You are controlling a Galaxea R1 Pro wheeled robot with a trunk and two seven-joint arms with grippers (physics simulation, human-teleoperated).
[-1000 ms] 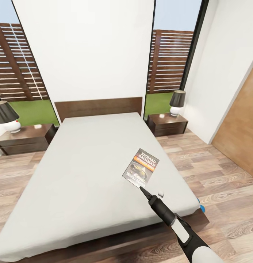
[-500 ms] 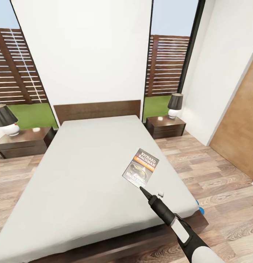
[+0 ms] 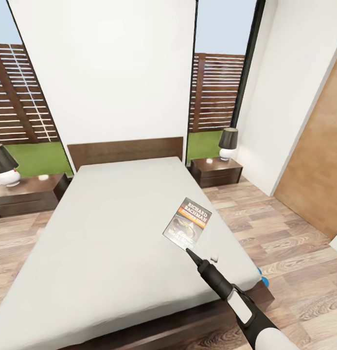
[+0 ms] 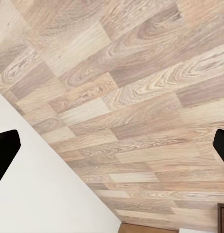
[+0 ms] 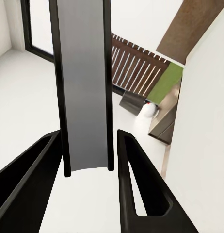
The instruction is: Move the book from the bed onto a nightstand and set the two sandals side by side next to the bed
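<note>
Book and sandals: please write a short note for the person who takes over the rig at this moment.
Right gripper: shut on the book, holding its near edge over the bed.
Left gripper: open, holding nothing, facing the floor.
Nightstands: one at the bed's left, one at its right; a lamp on each.
Sandals: a blue bit shows on the floor at the bed's right foot corner; I cannot tell whether it is one sandal or both.
Done: book gripped.
Left: put the book on a nightstand, then set the sandals side by side next to the bed.
</note>
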